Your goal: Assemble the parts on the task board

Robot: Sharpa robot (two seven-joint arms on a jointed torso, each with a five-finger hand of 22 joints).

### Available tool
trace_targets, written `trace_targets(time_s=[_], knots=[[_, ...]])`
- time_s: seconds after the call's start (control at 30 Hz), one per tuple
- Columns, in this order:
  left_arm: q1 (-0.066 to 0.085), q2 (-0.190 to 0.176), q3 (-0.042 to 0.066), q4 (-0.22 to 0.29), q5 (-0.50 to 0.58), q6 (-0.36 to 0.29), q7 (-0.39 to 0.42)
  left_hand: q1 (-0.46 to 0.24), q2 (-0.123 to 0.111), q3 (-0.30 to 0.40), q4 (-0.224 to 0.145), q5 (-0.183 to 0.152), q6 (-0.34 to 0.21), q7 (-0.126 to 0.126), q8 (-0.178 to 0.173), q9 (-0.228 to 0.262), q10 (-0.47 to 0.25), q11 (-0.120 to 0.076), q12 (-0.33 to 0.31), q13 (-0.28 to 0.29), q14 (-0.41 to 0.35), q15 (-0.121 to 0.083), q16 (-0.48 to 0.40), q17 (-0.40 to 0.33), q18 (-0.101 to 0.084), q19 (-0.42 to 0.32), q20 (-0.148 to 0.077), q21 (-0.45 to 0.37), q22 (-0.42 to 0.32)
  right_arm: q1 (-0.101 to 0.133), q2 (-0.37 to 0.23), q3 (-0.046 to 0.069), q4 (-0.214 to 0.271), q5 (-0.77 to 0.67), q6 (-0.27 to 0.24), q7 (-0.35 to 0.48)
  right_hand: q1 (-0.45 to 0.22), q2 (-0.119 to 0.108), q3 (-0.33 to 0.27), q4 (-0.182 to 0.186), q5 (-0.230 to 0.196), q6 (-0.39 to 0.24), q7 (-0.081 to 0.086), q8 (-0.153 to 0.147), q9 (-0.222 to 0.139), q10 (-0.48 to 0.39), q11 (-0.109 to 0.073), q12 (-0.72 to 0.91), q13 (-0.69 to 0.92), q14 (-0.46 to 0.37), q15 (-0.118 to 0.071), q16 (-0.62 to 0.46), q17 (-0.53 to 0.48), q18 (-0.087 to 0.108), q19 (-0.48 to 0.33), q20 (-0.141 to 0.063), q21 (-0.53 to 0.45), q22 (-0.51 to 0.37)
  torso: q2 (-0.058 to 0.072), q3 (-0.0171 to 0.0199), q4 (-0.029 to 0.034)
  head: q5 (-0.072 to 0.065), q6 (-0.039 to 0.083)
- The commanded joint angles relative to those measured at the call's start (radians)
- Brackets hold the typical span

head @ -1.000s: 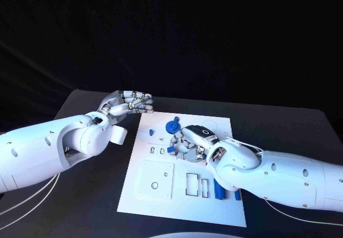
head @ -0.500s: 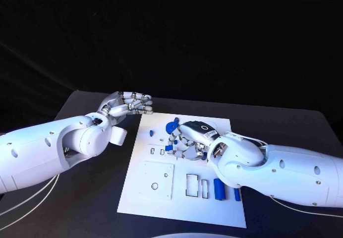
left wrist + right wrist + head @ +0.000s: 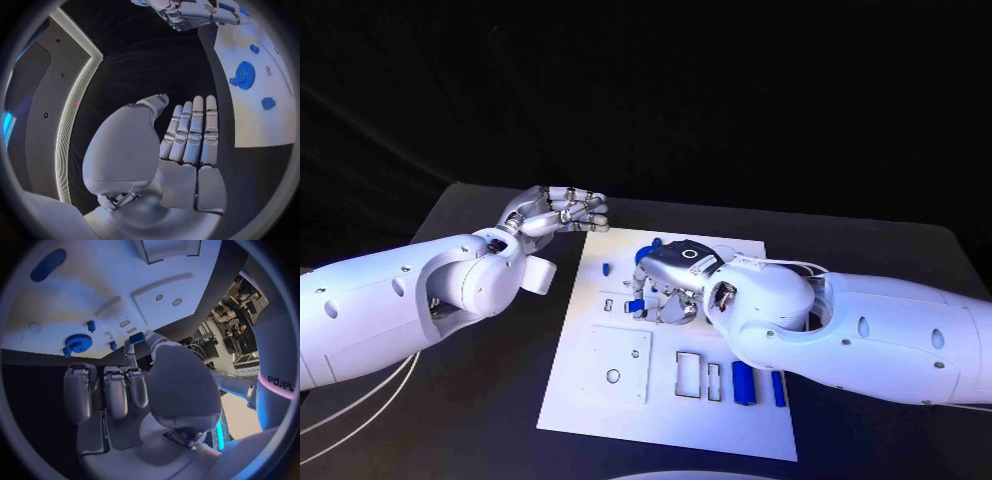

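1. Right hand (image 3: pixel 678 280) hangs over the middle of the task board (image 3: pixel 625 400), fingers pointing down at the board's small slots. In the right wrist view a small blue part (image 3: pixel 136 337) sits pinched between thumb and one fingertip; the other fingers lie side by side, curled in, holding nothing.
2. Left hand (image 3: pixel 557 212) is off the board, just past its far left corner, above the black table (image 3: pixel 473 420). Fingers held straight & close together w/ thumb alongside, nothing in them; looks idle.
3. Other parts on the board: blue gear (image 3: pixel 651 256) at the far end, right next to the right hand; small blue peg (image 3: pixel 606 267) left of the gear; two long blue bars (image 3: pixel 743 382) at the near right edge, long axis running near-to-far, beside the empty rectangular slots (image 3: pixel 691 372).
4. Key relation: pinched part is at the fingertips, directly over the row of little slots mid-board, so the slot lies straight down from the fingers. Exact gap btwn part & board: can't tell, the hand hides it in the head view.
5. Judgement: step in hand is seating that small part. Right hand is far nearer; left is well apart from any part.
6. Risk: part is tiny, pinch is light; slight tilt could jam it at the slot's lip.
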Motion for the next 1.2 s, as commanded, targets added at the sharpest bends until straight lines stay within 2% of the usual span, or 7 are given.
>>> trace_targets(time_s=[0.03,0.33,0.57,0.8,0.97,1.07,1.2], knots=[[0.0,0.001,0.0,0.001,-0.021,0.022,0.002,-0.007,-0.001,0.005,-0.001,-0.004,-0.007,0.005,-0.005,0.0,-0.002,0.003,-0.004,0.001,0.0,0.001,0.0,0.001,0.005,0.004,0.003,-0.001,-0.001,0.006,0.015,0.0,0.006,-0.11,0.118,-0.077,-0.016,0.001,-0.009,-0.002,-0.003,0.005,-0.002,0.001,0.0,0.077,-0.006,0.0,0.226,0.106,-0.007,0.006,0.263,-0.016,0.039,-0.009,0.008,0.189,0.001,0.0007,0.001,0.0,0.002],[-0.001,-0.018,0.0,0.013,-0.16,0.049,-0.03,0.002,0.004,0.018,-0.041,0.002,0.014,-0.007,0.003,0.004,0.046,-0.016,0.007,0.007,0.097,-0.033,0.102,0.067,0.004,0.081,-0.039,0.081,0.037,0.013,0.032,0.0,0.006,-0.15,0.11,-0.121,-0.021,-0.001,-0.013,-0.004,-0.003,0.005,-0.004,0.002,0.0,0.076,-0.007,-0.003,0.224,0.106,-0.007,0.006,0.263,-0.017,0.04,-0.009,0.008,0.19,0.002,0.0017,0.0004,0.003,0.004],[-0.003,-0.047,-0.001,0.031,-0.367,0.126,-0.067,-0.003,0.034,0.021,-0.129,0.006,0.053,-0.047,0.0,0.0,0.165,-0.068,0.093,0.054,0.165,-0.094,0.448,0.29,-0.002,0.101,-0.108,0.381,0.218,0.007,0.011,-0.003,0.0,-0.119,-0.079,-0.066,0.013,-0.007,-0.004,-0.02,-0.001,0.002,-0.006,0.004,0.001,0.074,-0.01,-0.008,0.22,0.106,-0.01,0.006,0.263,-0.016,0.037,-0.012,0.003,0.187,0.002,0.0031,-0.0015,0.006,0.01],[-0.007,-0.073,-0.005,0.057,-0.531,0.188,-0.081,-0.031,0.04,0.056,-0.168,0.006,0.061,-0.052,-0.012,-0.01,0.133,-0.078,0.174,0.125,0.161,-0.103,0.637,0.397,0.003,0.041,-0.112,0.563,0.336,-0.022,-0.019,-0.004,-0.011,-0.069,-0.249,-0.002,0.031,-0.009,0.004,-0.029,-0.001,0.002,-0.007,0.005,0.001,0.074,-0.011,-0.009,0.22,0.106,-0.011,0.006,0.263,-0.016,0.038,-0.013,0.004,0.189,0.003,0.0052,-0.0037,0.014,0.015],[-0.011,-0.091,-0.012,0.079,-0.618,0.18,-0.057,-0.045,0.041,0.066,-0.177,0.005,0.06,-0.061,-0.013,-0.012,0.121,-0.089,0.244,0.179,0.292,-0.11,0.872,0.666,0.006,0.06,-0.117,0.632,0.372,-0.042,-0.037,-0.005,-0.023,-0.035,-0.32,0.031,0.034,-0.01,0.006,-0.03,-0.001,0.002,-0.007,0.005,0.001,0.075,-0.011,-0.008,0.221,0.106,-0.011,0.006,0.263,-0.017,0.04,-0.013,0.006,0.19,0.003,0.0059,-0.0029,0.018,0.02],[-0.014,-0.097,-0.015,0.088,-0.655,0.153,-0.033,-0.057,0.038,0.076,-0.176,0.005,0.043,-0.07,-0.018,-0.016,0.094,-0.098,0.367,0.273,0.394,-0.118,1.04,0.893,0.005,0.089,-0.126,0.684,0.398,-0.051,-0.042,-0.005,-0.03,-0.018,-0.327,0.043,0.034,-0.011,0.006,-0.03,-0.001,0.002,-0.007,0.005,0.001,0.074,-0.011,-0.009,0.22,0.106,-0.011,0.006,0.263,-0.017,0.039,-0.013,0.006,0.19,0.004,0.005,-0.0014,0.02,0.02],[-0.025,-0.101,-0.017,0.098,-0.725,0.126,-0.008,-0.075,0.04,0.144,-0.173,0.007,0.045,-0.079,0.01,-0.009,-0.042,-0.104,0.722,0.534,0.439,-0.122,1.129,1.023,-0.013,0.156,-0.13,0.822,0.553,-0.061,-0.045,-0.006,-0.04,0.004,-0.315,0.054,0.036,-0.015,0.005,-0.032,-0.002,0.001,-0.006,0.005,0.001,0.074,-0.01,-0.009,0.22,0.106,-0.011,0.006,0.263,-0.016,0.039,-0.013,0.005,0.189,0.003,0.0042,0.0002,0.022,0.018]])
